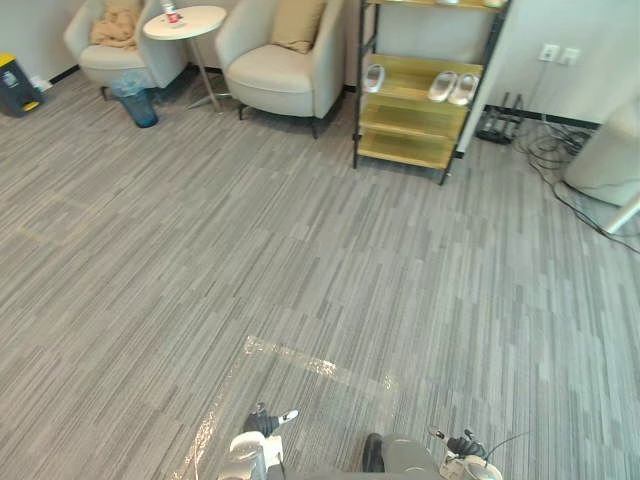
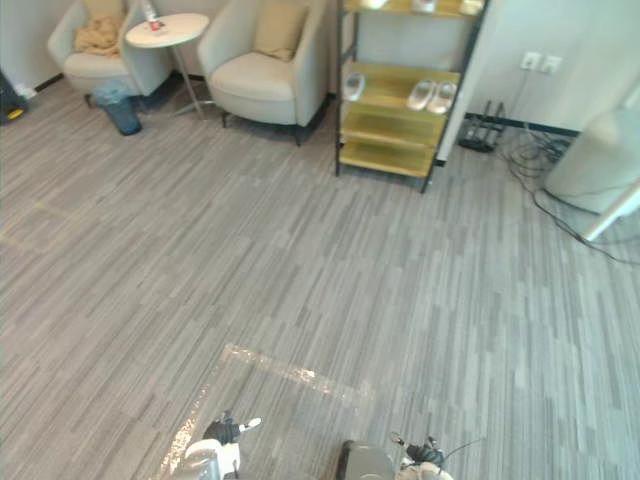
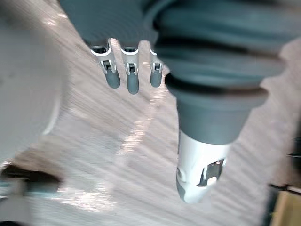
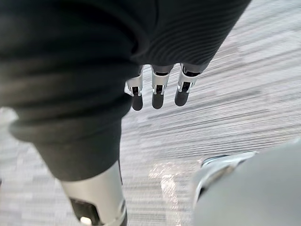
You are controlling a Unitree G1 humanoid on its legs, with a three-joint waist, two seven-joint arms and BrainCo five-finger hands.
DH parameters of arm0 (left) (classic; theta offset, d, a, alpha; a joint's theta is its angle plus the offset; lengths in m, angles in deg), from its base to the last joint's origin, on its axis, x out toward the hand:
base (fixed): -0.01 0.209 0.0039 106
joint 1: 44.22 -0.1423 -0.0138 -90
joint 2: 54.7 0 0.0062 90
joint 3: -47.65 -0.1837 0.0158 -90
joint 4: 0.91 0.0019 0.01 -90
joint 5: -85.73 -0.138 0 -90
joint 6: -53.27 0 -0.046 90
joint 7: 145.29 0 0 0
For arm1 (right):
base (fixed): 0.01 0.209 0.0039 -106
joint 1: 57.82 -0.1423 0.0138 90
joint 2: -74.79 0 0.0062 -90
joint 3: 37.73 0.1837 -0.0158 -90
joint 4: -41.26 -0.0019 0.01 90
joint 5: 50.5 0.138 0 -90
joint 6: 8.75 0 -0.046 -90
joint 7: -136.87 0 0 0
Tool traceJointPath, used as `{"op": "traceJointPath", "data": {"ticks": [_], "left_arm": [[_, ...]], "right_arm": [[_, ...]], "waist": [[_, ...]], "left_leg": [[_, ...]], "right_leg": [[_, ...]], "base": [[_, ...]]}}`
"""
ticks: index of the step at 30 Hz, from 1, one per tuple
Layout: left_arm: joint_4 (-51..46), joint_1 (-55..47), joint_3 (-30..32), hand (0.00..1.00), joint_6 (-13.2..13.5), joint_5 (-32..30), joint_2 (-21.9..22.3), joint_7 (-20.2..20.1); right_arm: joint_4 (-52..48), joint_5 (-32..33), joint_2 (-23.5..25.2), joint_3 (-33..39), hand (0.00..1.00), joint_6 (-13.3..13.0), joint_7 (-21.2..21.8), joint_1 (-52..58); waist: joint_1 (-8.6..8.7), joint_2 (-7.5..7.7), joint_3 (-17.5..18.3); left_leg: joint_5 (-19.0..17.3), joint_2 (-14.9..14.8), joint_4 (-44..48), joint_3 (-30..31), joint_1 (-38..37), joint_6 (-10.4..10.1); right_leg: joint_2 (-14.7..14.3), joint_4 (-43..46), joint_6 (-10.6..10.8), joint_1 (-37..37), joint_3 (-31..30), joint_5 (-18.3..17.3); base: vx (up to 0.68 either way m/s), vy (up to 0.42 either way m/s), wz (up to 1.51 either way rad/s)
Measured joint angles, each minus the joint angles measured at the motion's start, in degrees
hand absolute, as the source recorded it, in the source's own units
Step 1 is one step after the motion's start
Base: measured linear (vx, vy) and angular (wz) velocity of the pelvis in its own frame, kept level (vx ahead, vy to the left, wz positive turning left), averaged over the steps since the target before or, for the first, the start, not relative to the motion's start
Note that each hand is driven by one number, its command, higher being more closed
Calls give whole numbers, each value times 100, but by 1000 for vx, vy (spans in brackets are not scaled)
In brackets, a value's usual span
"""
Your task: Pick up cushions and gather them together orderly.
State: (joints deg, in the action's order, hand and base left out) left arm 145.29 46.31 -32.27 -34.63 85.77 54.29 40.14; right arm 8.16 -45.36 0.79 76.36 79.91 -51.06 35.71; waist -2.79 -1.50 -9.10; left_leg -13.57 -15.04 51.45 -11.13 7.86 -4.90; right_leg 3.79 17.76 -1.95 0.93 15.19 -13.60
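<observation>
A tan cushion [image 1: 298, 22] leans upright against the back of the beige armchair [image 1: 285, 75] far across the room. A second tan cushion [image 1: 115, 24], behind a rumpled blanket, lies on the other armchair [image 1: 110, 60] at the far left. My left hand [image 1: 255, 442] and right hand [image 1: 468, 458] hang low at the near edge of the view, several metres from both chairs. In the left wrist view the fingers [image 3: 127, 70] are straight over bare carpet with nothing in them. The right hand's fingers [image 4: 160, 92] are also straight and hold nothing.
A round white side table [image 1: 185, 20] stands between the armchairs, with a blue waste bin [image 1: 135, 100] beside it. A wooden shelf [image 1: 420, 95] with slippers stands right of the chairs. Cables [image 1: 550, 150] trail on the floor at the far right. Shiny tape [image 1: 300, 365] marks the carpet nearby.
</observation>
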Motion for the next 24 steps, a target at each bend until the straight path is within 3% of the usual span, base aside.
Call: {"op": "traceJointPath", "data": {"ticks": [2,3,4,5,6,7,9,11,13,16,17,20,21,22,24], "left_arm": [[-57,4,-12,0,10,0,13,-2],[-72,9,-21,0,9,0,11,-1],[-83,13,-57,0,15,0,9,11],[-83,17,-64,0,18,0,7,17],[-50,-11,-69,0,25,2,-10,34],[35,3,-134,0,17,2,-147,54],[76,31,-148,0,9,4,-282,56],[199,45,-271,0,6,-3,-410,51],[386,55,-394,0,0,-10,-473,44],[423,-37,-723,0,-8,-63,-624,41],[428,-103,-785,0,-21,-96,-702,48],[522,-184,-901,0,-22,-93,-807,55],[526,-169,-971,0,-21,-92,-865,43],[563,-135,-1003,0,-28,-97,-758,46],[646,-192,-999,0,-28,-101,-624,19]], "right_arm": [[-14,14,26,4,0,2,1,-28],[-68,36,64,7,0,5,-1,-33],[-155,45,103,13,0,9,-7,-13],[-159,46,101,17,0,11,-10,5],[-111,41,91,10,0,28,-14,30],[-92,39,209,-7,0,39,-11,24],[48,-5,253,27,0,56,-13,13],[121,-51,249,43,0,86,-4,-11],[244,-56,213,50,0,87,23,-22],[277,-66,126,50,0,97,34,-110],[288,-68,92,45,0,96,40,-132],[344,-70,35,-39,0,99,59,-134],[419,-70,-3,-86,0,97,59,-132],[594,-69,-203,-76,0,95,57,-121],[737,-68,-366,-59,0,96,50,-71]], "waist": [[-54,17,14],[-56,21,15],[-59,17,19],[-66,29,20],[-93,121,77],[-12,267,240],[-73,399,263],[-65,415,334],[-54,404,432],[-80,316,395],[-45,213,347],[-32,198,362],[-32,281,374],[-29,142,466],[3,-50,517]], "left_leg": [[-64,-1,-1240,-292,140,80],[-30,108,-2072,-213,248,100],[200,293,-2975,114,306,102],[532,403,-3217,324,305,-29],[862,643,-3344,515,171,-251],[712,801,-3267,455,208,-151],[440,784,-2719,217,320,-63],[183,827,-2445,167,250,41],[103,916,-2550,32,66,130],[105,966,-2999,-179,-455,137],[80,930,-3295,-272,-813,189],[77,852,-3555,-280,-1057,194],[77,945,-3577,-243,-1049,192],[93,977,-3720,-41,-1096,172],[137,961,-3855,153,-1106,137]], "right_leg": [[65,-206,46,259,-87,-21],[138,-245,182,326,-188,-90],[217,-191,358,391,-312,-202],[263,-160,455,388,-402,-265],[361,-106,612,406,-699,-370],[476,-224,613,394,-993,-329],[545,-305,714,422,-1378,-208],[617,-318,836,477,-1638,-34],[713,-157,884,383,-1914,171],[730,787,904,-90,-2129,508],[706,1113,931,-245,-1876,288],[360,654,863,-462,-1284,-5],[199,72,723,-539,-1110,333],[134,-235,550,-361,-954,417],[81,-478,506,-243,-945,493]], "base": [[303,88,-35],[342,198,-40],[348,227,-44],[337,282,-66],[339,281,-50],[345,280,-48],[351,284,-47],[252,244,-55],[295,270,-46],[186,146,-63],[178,100,-58],[115,-13,-29],[140,-76,-11],[136,-54,-7],[126,-35,0]]}}
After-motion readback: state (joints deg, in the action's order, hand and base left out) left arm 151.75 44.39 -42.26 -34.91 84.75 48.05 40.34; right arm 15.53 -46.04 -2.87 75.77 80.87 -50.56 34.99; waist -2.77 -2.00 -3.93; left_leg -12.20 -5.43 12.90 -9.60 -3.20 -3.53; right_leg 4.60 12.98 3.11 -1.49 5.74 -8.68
